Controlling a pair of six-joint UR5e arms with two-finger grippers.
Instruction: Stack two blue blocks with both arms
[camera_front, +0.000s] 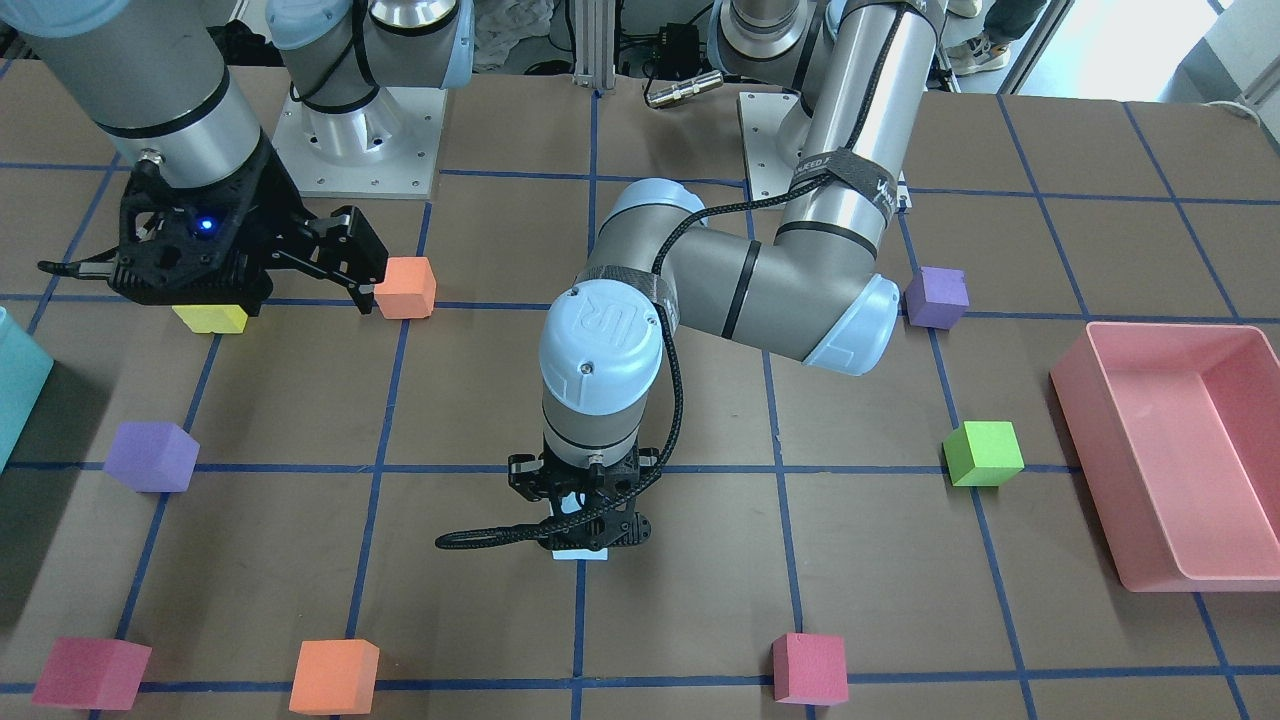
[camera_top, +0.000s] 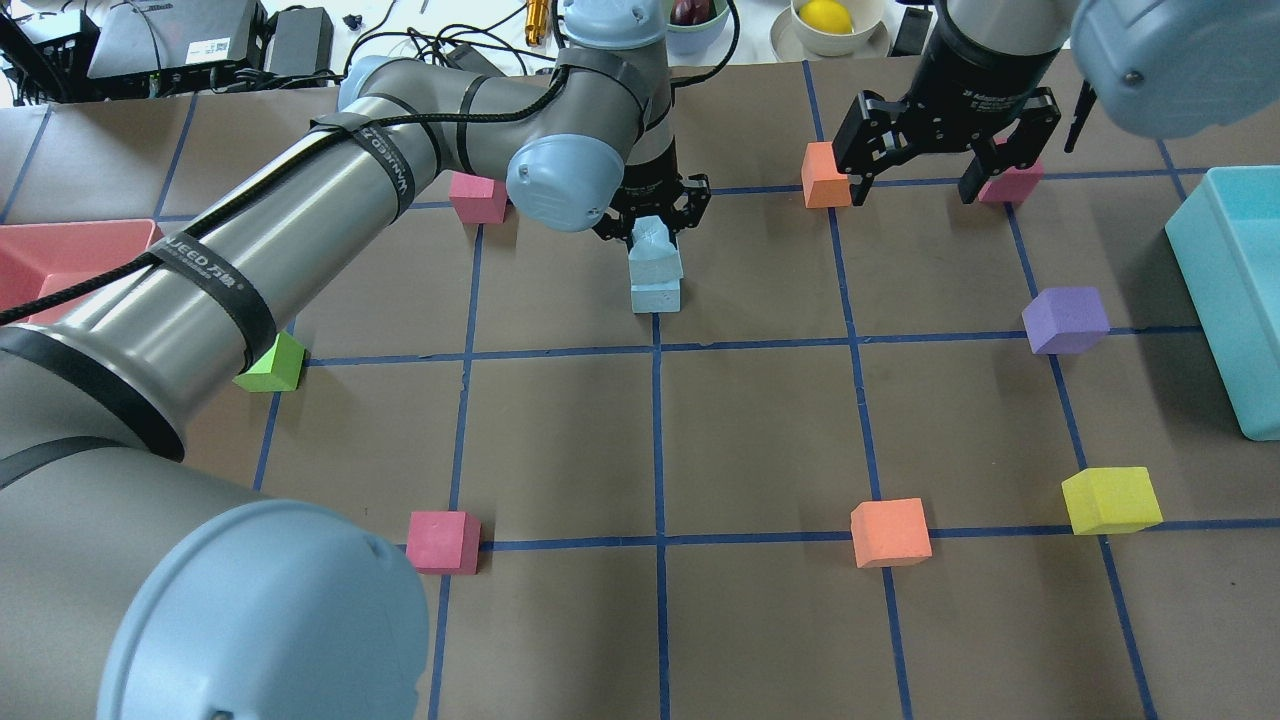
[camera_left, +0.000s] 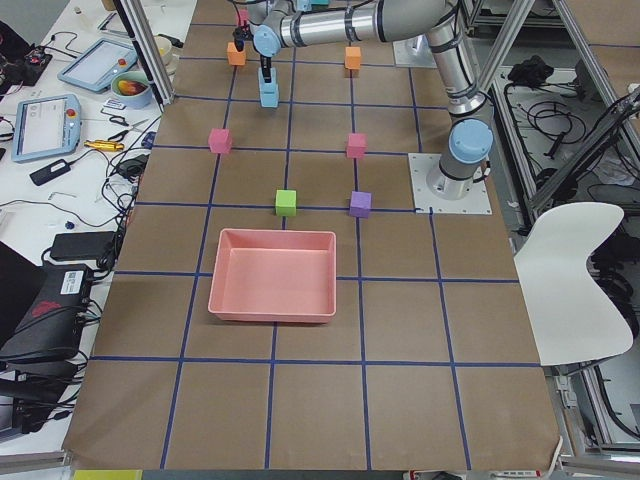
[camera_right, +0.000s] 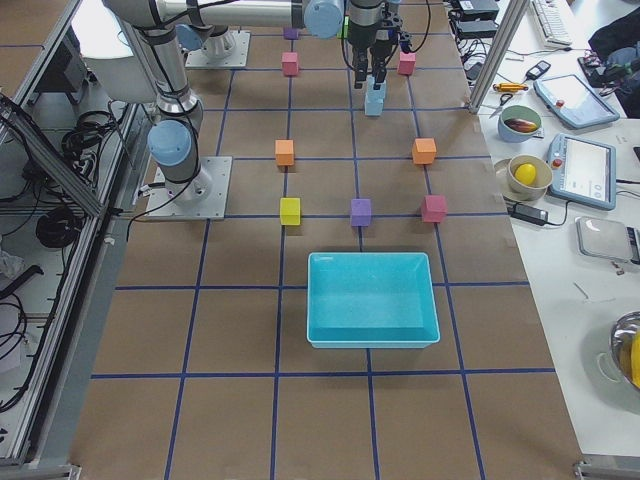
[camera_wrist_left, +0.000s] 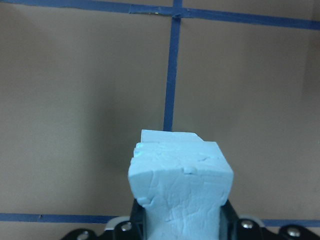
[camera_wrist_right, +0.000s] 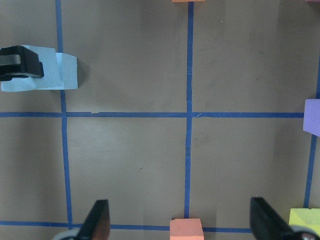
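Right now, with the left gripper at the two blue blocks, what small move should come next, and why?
Probably open the left gripper slowly. It is shut on the upper blue block, which seems to rest on the lower blue block, roughly lined up with it. The right gripper is open and far aside, so nothing else holds the stack.

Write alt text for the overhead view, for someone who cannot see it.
The robot's left gripper grips the upper blue block, which sits slightly askew on the lower blue block. The right gripper hangs open, raised above the table on the right. Other coloured cubes dot the brown gridded surface, with a teal bin at the right edge.
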